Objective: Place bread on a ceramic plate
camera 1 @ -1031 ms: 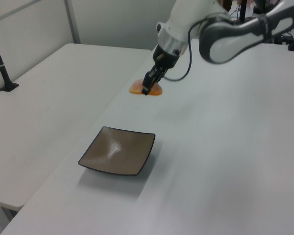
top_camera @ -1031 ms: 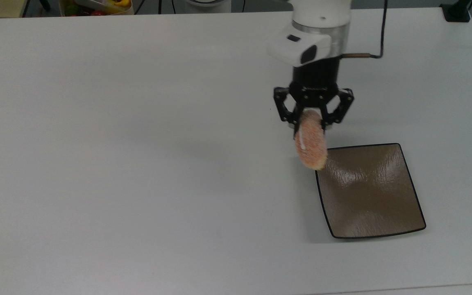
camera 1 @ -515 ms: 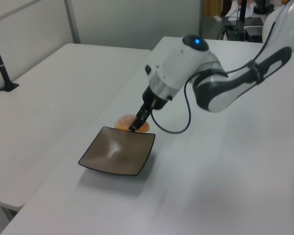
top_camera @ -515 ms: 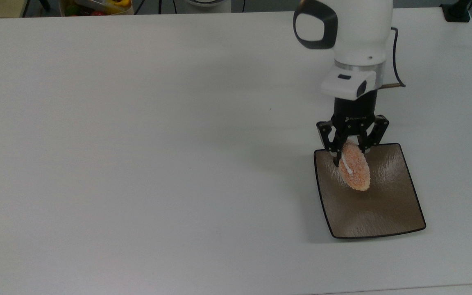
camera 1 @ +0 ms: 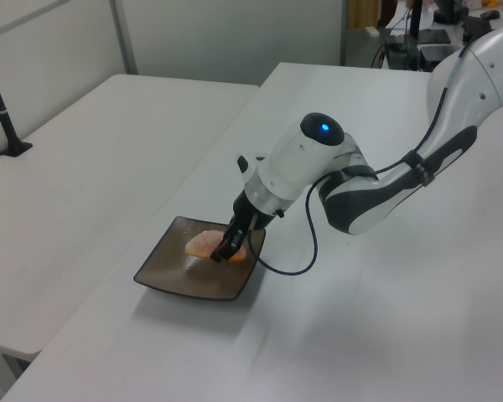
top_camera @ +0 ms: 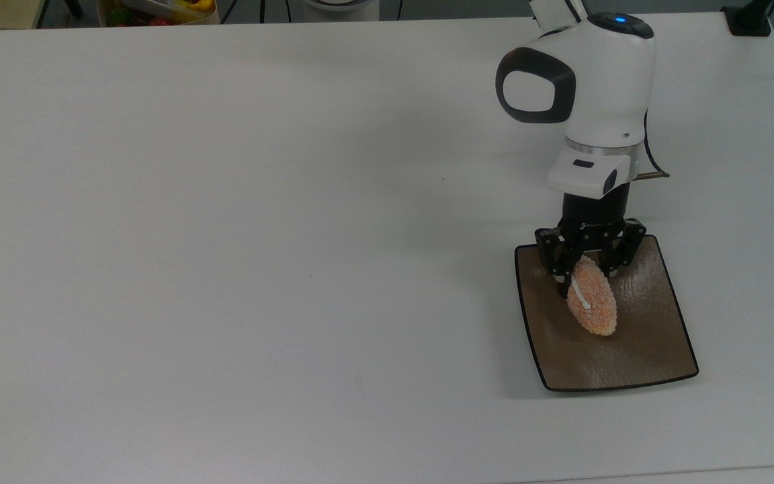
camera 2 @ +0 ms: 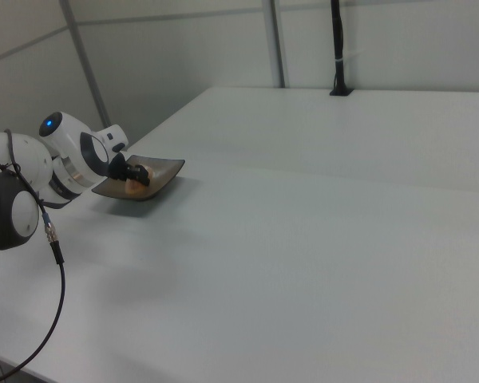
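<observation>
The bread [top_camera: 594,306], an orange-pink oval bun with a white stripe, is held at its upper end between the black fingers of my gripper [top_camera: 585,277], which is starting to open. It hangs low over the middle of the square brown ceramic plate [top_camera: 635,353] at the top view's right; I cannot tell whether it touches the surface. The left view has the bread [camera 1: 206,244] inside the plate [camera 1: 180,275], with the gripper [camera 1: 227,250] at its right end. In the right view the gripper [camera 2: 139,177] stands over the plate [camera 2: 164,169] at the far left.
The white table [top_camera: 259,235] stretches wide to the top view's left of the plate. A container of colourful items [top_camera: 158,10] sits past the far edge, and a black post base [top_camera: 750,20] at the far right corner. A second table [camera 1: 84,159] adjoins in the left view.
The arm has carried the bread from beside the plate's upper left corner to over its middle and lowered it. The gripper has started to open.
</observation>
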